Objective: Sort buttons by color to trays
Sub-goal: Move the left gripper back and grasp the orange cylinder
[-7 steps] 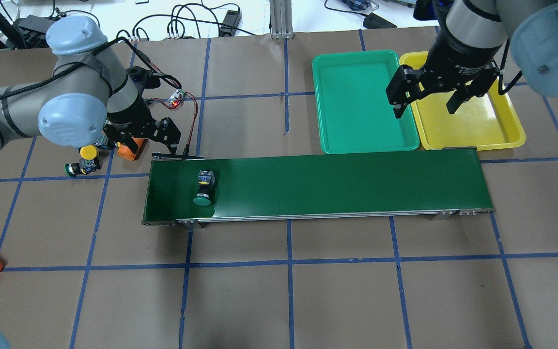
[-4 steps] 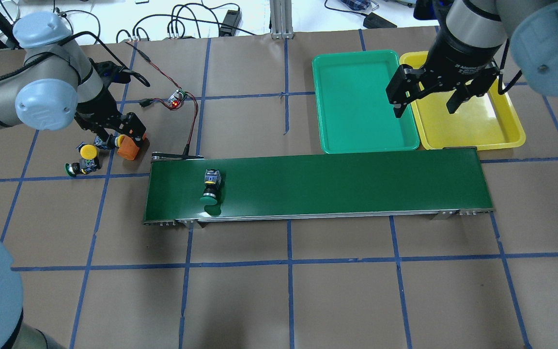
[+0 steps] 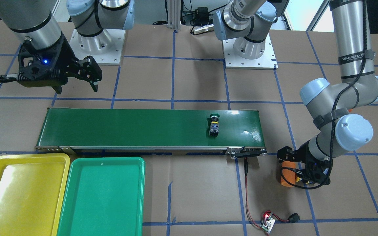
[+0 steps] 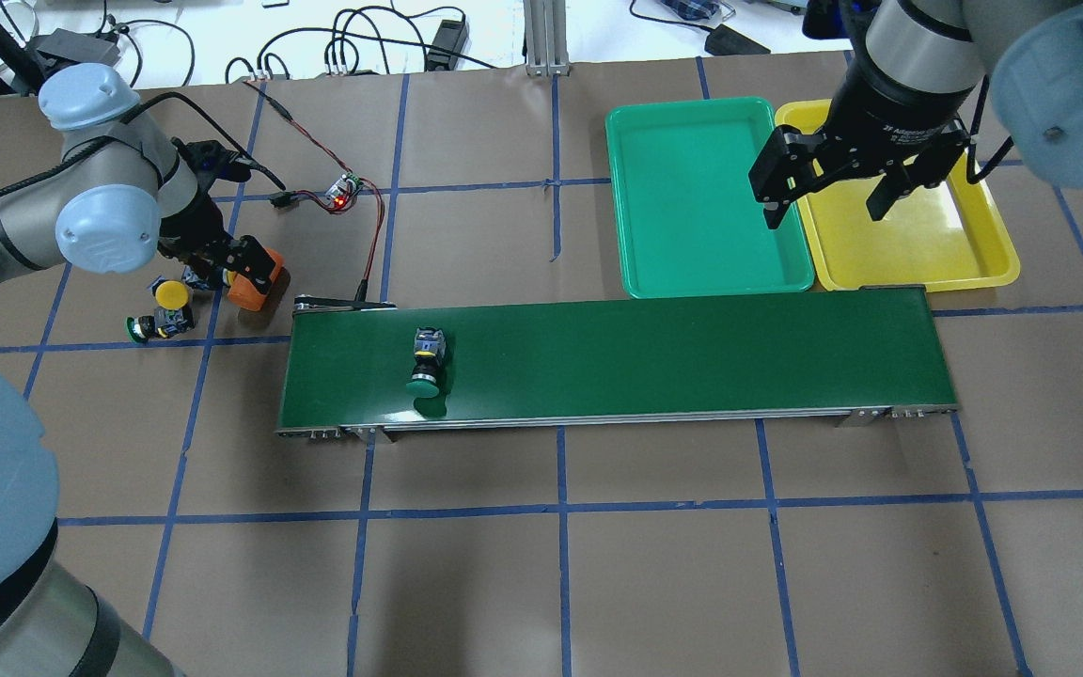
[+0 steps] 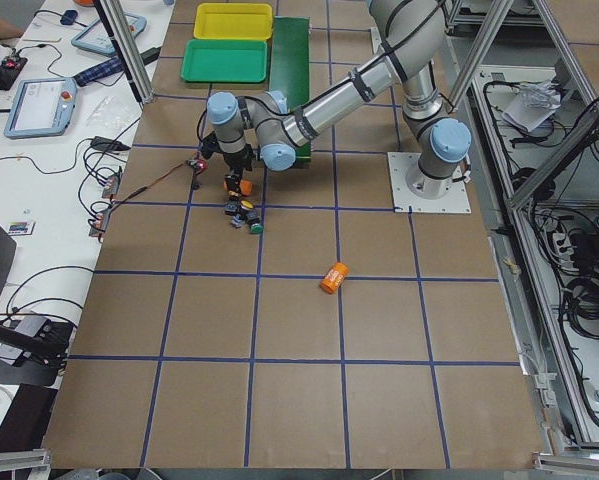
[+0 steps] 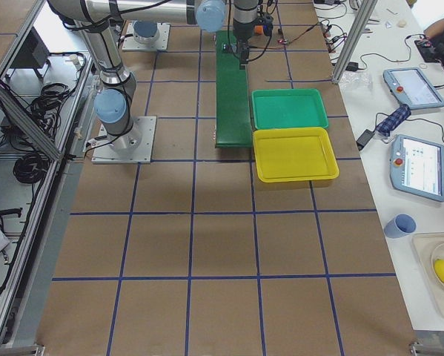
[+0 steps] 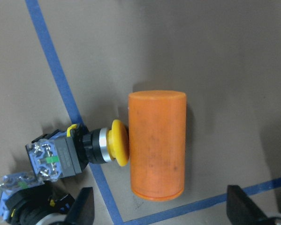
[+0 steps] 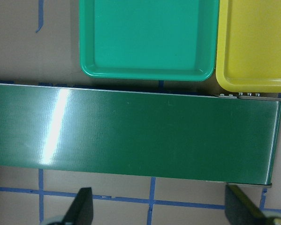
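1. While the green button (image 4: 426, 363) lies on its side on the belt (image 4: 673, 357), near the belt's left end, its cap points toward the robot.
2. Left jaws: spread wide and low over the surface (image 4: 560, 583), straddling an orange cylinder (image 7: 156, 145). Nothing gripped.
3. Yellow button (image 7: 84, 149) lies on its side with its cap touching the cylinder's side and its body across a blue tape line.
4. Two more buttons lie just beside it, off the belt's left end: one yellow-capped (image 4: 171, 294), one green-capped (image 4: 151, 326) on its side.
5. Right jaws: spread wide, holding nothing, raised well above the surface near the belt's right end. The wrist view looks down on that end and both trays' near rims.
6. Green tray (image 4: 692, 188) and yellow tray (image 4: 918, 249) sit side by side just behind the belt's right end, the green one nearer the belt's middle.
7. Second cylinder (image 5: 333, 278) lies well apart from the rest, on the robot's left.
8. Board (image 4: 344, 191), with a red light on, sits behind the belt's left end.
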Controlling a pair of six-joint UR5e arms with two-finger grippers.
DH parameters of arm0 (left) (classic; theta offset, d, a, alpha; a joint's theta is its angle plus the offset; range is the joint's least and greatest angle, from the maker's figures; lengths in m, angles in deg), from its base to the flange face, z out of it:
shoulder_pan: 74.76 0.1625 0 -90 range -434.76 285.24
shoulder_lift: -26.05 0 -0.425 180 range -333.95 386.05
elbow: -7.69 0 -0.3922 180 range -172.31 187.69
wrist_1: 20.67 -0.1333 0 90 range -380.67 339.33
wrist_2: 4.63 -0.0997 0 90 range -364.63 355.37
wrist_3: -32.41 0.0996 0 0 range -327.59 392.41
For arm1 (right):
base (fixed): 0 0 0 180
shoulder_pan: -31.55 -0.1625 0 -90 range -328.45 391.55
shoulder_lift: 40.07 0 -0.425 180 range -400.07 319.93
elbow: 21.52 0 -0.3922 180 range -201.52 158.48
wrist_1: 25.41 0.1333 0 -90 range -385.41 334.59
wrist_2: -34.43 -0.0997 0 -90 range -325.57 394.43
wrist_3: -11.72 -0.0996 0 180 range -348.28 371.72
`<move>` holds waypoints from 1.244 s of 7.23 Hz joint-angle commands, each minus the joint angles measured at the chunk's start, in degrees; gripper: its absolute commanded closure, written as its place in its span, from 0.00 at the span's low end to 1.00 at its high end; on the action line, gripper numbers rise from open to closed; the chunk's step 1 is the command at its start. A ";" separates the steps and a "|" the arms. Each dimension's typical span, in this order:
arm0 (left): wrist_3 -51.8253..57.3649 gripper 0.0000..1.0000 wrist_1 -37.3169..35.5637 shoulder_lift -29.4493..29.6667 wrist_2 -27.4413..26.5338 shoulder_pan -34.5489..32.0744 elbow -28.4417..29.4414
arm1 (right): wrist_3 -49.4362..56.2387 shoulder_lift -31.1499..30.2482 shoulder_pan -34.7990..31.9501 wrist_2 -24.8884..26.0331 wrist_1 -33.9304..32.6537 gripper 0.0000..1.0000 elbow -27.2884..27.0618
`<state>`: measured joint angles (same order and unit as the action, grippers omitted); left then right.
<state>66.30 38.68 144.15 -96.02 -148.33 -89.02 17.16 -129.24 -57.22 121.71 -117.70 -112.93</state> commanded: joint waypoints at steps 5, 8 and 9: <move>-3.05 0.22 -0.37 2.49 2.44 1.24 -1.19 | 0.02 -0.13 0.00 0.09 0.09 0.00 0.00; -3.30 0.90 0.23 1.44 1.65 1.42 -0.58 | 0.02 -0.13 0.00 0.09 0.00 0.00 0.00; -3.74 1.00 0.33 0.74 1.65 1.85 -1.62 | -0.07 -0.13 0.00 0.09 0.09 0.00 0.00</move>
<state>63.02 38.74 145.73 -94.27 -146.82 -89.81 17.16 -129.37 -57.22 121.80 -117.67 -112.93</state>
